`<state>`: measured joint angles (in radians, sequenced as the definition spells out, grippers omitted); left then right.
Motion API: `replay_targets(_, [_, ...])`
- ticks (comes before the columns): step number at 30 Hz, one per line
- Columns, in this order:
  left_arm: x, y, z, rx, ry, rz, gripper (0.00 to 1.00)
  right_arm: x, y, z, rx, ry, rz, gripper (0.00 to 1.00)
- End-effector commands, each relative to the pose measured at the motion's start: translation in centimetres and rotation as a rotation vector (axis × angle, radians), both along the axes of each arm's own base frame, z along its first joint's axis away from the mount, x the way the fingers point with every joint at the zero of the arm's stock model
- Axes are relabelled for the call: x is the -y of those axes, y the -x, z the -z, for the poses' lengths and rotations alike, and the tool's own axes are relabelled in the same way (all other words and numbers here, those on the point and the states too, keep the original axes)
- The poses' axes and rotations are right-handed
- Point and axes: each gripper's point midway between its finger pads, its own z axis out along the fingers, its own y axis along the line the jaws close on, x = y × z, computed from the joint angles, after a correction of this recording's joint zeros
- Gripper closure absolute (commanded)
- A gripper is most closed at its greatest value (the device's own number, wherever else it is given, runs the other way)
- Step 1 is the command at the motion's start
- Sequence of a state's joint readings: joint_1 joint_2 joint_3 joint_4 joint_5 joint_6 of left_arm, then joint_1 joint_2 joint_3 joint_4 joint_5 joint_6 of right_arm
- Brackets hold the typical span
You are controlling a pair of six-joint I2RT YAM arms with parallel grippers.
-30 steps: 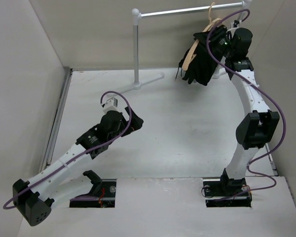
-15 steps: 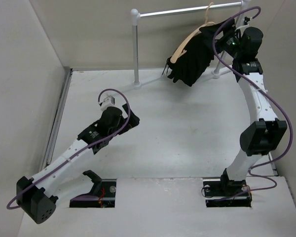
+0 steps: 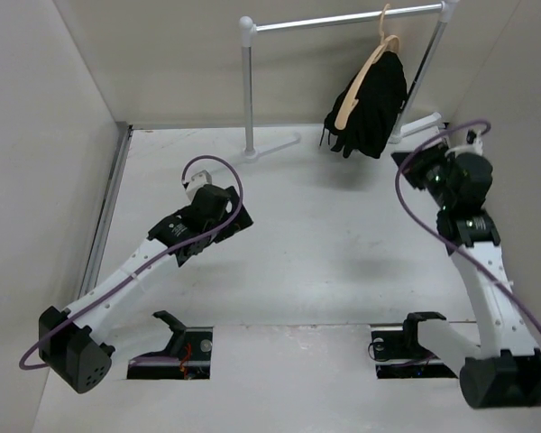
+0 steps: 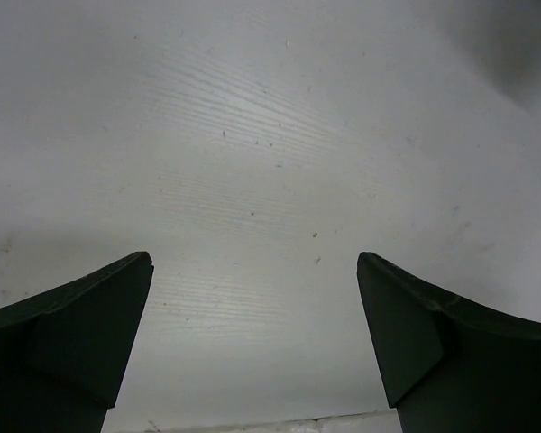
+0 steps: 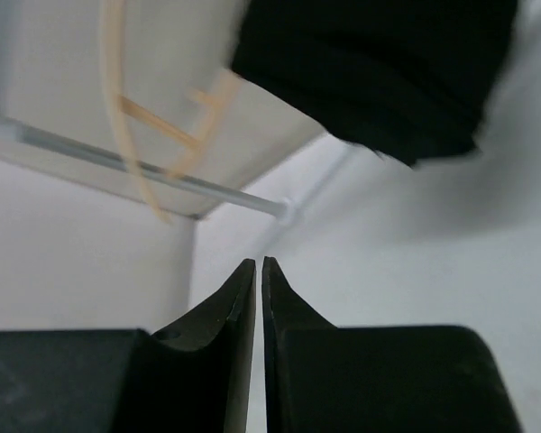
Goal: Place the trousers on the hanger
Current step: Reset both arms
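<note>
Two states: left pincer spread wide above the counter, right pincer pinched together, empty. Trousers hang folded over the hanger.

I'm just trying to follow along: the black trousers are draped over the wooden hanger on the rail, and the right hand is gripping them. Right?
Not quite. The trousers are draped over the wooden hanger on the rail, but the right hand grips nothing: the top view shows it apart from them, and its own camera shows it shut and empty.
</note>
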<state>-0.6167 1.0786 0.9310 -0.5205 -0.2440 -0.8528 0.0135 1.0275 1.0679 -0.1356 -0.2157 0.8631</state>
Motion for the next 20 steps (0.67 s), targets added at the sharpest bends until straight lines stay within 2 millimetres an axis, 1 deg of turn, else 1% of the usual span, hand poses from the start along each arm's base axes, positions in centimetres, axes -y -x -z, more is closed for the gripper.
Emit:
replay_targets(1, [-0.6,0.5,-0.6,0.013,-0.028,-0.002,0.0,2.5,3.6,9.2,-0.208,0.117,0.15,0.88])
replay_targets(2, [-0.7,0.7,-0.2,0.007,-0.032,0.0,0.0,3.1,5.0,11.7,-0.269,0.144,0.175,0.88])
replay_targets(4, [-0.7,0.9,0.4,-0.008,-0.042,0.004,0.0,4.2,7.5,16.2,-0.385,0.203,0.218,0.82])
replay_targets(5, [-0.6,0.9,0.8,-0.018,-0.047,0.007,0.0,4.7,8.4,17.7,-0.424,0.221,0.237,0.79])
replay_targets(6, [-0.6,1.0,1.0,-0.024,-0.051,0.009,0.0,5.3,9.5,19.4,-0.469,0.244,0.257,0.72])
replay_targets(7, [-0.4,1.0,1.2,-0.031,-0.056,0.015,0.0,5.7,10.5,20.7,-0.502,0.26,0.273,0.66])
replay_targets(9, [0.2,0.8,1.3,-0.034,-0.057,0.028,0.0,6.3,12.1,22.5,-0.557,0.284,0.298,0.52])
replay_targets(10, [0.4,0.7,1.4,-0.036,-0.06,0.034,0.0,6.1,12.2,22.0,-0.538,0.289,0.296,0.45])
replay_targets(11, [0.6,0.7,1.4,-0.038,-0.062,0.038,0.0,6.1,12.1,21.5,-0.527,0.303,0.301,0.4])
replay_targets(13, [1.1,0.6,1.4,-0.041,-0.066,0.05,0.0,5.9,12.0,21.2,-0.535,0.319,0.299,0.35])
replay_targets(16, [1.7,0.7,1.1,-0.032,-0.068,0.067,0.0,5.7,11.6,20.8,-0.532,0.322,0.286,0.34])
replay_targets(20, [1.6,0.9,1.3,-0.036,-0.081,0.077,0.0,5.4,11.3,20.1,-0.506,0.31,0.273,0.33])
